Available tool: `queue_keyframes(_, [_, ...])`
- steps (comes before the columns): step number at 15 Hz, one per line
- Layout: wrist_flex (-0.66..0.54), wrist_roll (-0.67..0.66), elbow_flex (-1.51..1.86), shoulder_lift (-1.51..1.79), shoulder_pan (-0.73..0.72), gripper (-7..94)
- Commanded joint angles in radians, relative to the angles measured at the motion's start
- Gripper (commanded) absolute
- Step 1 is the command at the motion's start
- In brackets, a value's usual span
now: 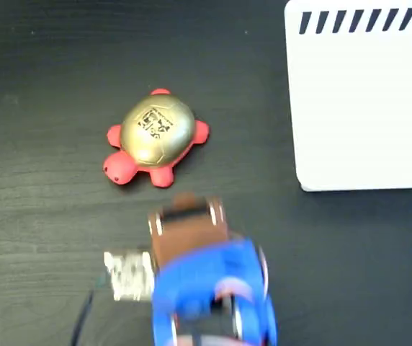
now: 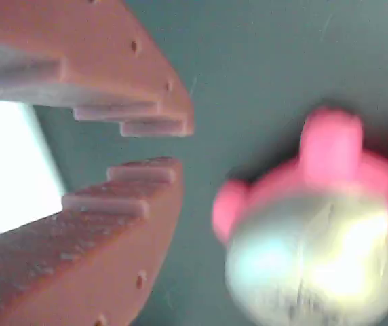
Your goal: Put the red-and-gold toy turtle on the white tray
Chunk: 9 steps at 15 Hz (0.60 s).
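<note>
The red-and-gold toy turtle point(image 1: 157, 132) lies on the dark table left of centre, with its red head toward the lower left and a black-and-white mark on its gold shell. The white tray point(image 1: 357, 108), edged with dark-blue stripes, fills the upper right corner and holds nothing. My gripper point(image 1: 185, 205) hovers just below the turtle, apart from it. In the wrist view the brown toothed jaws of the gripper point(image 2: 177, 144) stand a narrow gap apart with nothing between them. The blurred turtle point(image 2: 313, 238) sits to their right, and the tray point(image 2: 7, 170) shows white behind them.
The blue arm body point(image 1: 213, 295) and a small white connector with a cable point(image 1: 128, 274) occupy the bottom centre of the fixed view. Bare dark wood-grain table point(image 1: 40, 79) surrounds the turtle and separates it from the tray.
</note>
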Motion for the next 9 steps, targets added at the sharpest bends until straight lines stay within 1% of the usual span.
queue_keyframes(1, [0.002, -0.175, -0.336, -0.288, 0.023, 0])
queue_keyframes(2, [0.018, -0.264, -0.446, -0.410, 0.031, 0])
queue_keyframes(3, [0.048, -0.319, -0.571, -0.531, 0.032, 0])
queue_keyframes(4, [0.106, -0.356, -0.709, -0.641, 0.035, 0])
queue_keyframes(7, [0.362, -0.420, -1.101, -0.934, 0.005, 0])
queue_keyframes(9, [0.468, -0.425, -1.295, -1.098, -0.020, 0])
